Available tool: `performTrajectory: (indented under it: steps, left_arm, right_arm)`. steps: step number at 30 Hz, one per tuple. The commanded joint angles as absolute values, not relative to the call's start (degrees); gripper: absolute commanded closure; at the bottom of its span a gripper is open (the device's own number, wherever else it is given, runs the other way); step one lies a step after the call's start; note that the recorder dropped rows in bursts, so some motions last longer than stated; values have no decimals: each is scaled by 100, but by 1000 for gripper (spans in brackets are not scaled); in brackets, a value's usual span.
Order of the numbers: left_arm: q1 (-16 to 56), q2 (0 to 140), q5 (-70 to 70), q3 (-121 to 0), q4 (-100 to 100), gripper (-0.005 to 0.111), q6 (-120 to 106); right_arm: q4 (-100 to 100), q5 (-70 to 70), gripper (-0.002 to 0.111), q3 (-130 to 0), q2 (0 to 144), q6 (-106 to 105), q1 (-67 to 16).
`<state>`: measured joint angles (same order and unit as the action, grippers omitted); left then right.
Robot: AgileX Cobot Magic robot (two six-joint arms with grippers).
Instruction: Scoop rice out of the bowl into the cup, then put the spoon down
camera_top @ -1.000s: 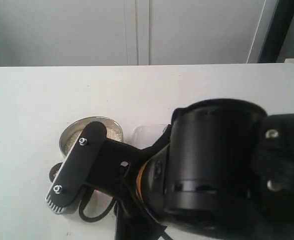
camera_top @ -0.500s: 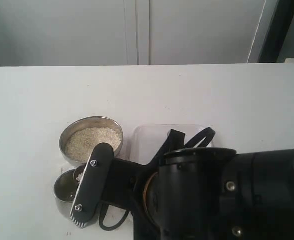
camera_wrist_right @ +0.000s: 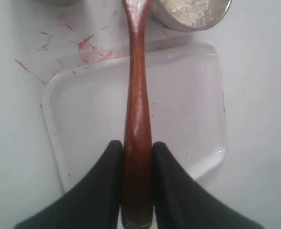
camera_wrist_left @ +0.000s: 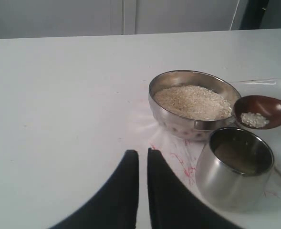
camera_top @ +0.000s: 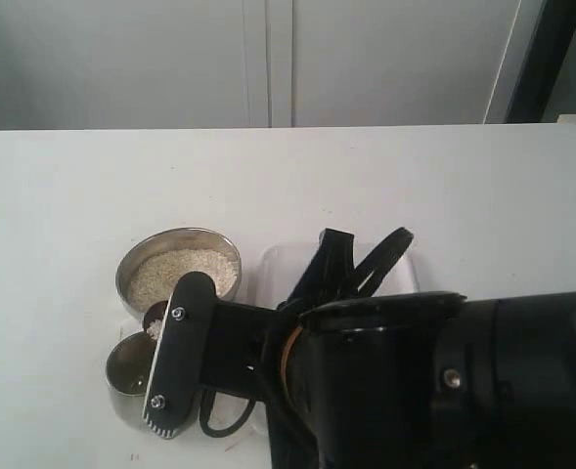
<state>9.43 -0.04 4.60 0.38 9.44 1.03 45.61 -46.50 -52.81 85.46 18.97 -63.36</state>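
Since a second ago, drops the right arm [camera_top: 415, 391] toward the lower right of the exterior view and uncovers the steel bowl [camera_top: 131, 266], which was half hidden before. Brings the wooden spoon [camera_top: 155, 319] into the gap between that bowl and the steel cup [camera_top: 121, 389]. Over the last half second, shifts the black plate [camera_top: 175, 366] on the wrist only slightly up and left.

Pinches the spoon's slim handle near its end between both fingers of the right gripper [camera_wrist_right: 137, 149], spread just to the handle's width, with the pads touching it on either side. Holds that handle over a clear plastic tray [camera_wrist_right: 188, 95] lying on the white table [camera_top: 72, 195].

Carries a small heap of rice [camera_wrist_left: 254, 119] in the oval scoop, just beside the bowl's wall and near the cup's rim. Leaves the bowl lower left of centre in the exterior view, nearly full of the same grains, with the cup just below it in frame. Cannot tell whether bowl and cup touch.

Shows the left gripper [camera_wrist_left: 141, 155] with its fingers pressed almost together, only a thin slit between them, gripping nothing over bare table and apart from both vessels.
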Motion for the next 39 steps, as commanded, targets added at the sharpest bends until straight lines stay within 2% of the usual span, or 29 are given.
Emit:
performTrajectory:
  steps: [1, 39]
  left_arm:
    - [984, 0, 438, 0, 978, 92, 106]
    - [984, 0, 438, 0, 978, 92, 106]
  right_arm:
    - [4710, -4728, 108, -5254, 8541, 1621, -6353]
    - [5909, -4555, 108, -5254, 8541, 878, -6353]
